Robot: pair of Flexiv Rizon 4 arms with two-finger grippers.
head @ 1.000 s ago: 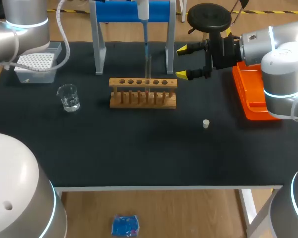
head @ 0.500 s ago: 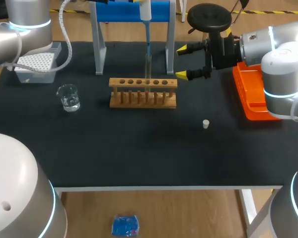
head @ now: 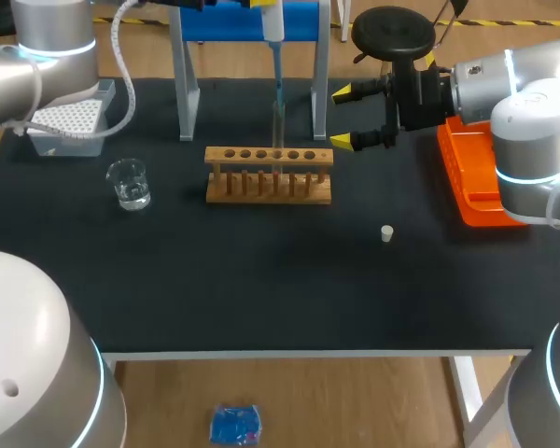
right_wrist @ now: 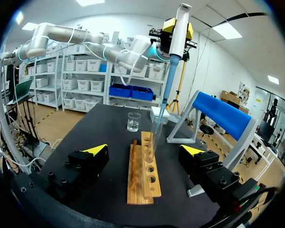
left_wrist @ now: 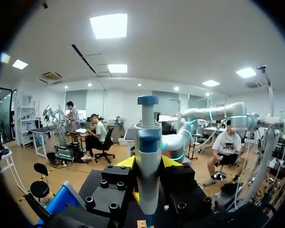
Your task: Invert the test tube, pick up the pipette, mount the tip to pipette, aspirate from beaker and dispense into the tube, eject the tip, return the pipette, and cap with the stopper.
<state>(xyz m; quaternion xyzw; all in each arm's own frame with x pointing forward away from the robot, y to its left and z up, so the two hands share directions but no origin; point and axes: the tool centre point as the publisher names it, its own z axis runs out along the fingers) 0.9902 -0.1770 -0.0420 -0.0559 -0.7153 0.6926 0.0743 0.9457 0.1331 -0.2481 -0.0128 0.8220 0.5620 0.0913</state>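
Note:
My left gripper (head: 264,5) is shut on the white and blue pipette (head: 273,23) and holds it upright above the wooden rack (head: 269,175). The pipette's thin tip (head: 278,89) points down into the mouth of the clear test tube (head: 279,121), which stands in the rack. In the left wrist view the pipette (left_wrist: 148,142) sits clamped between the left gripper's (left_wrist: 148,164) yellow tips. My right gripper (head: 341,117) hangs open just right of the rack, with nothing in it. In its own view the right gripper (right_wrist: 145,150) faces the rack (right_wrist: 142,173), the tube (right_wrist: 154,137) and the pipette (right_wrist: 177,33).
A glass beaker (head: 129,184) of water stands left of the rack, with a tip box (head: 67,126) behind it. The small white stopper (head: 386,233) lies at the front right. The blue pipette stand (head: 303,19) rises behind the rack, and an orange tray (head: 471,182) sits at the right edge.
The left arm has nudged the pipette slightly to the right over the tube. The right arm and the other objects have stayed put.

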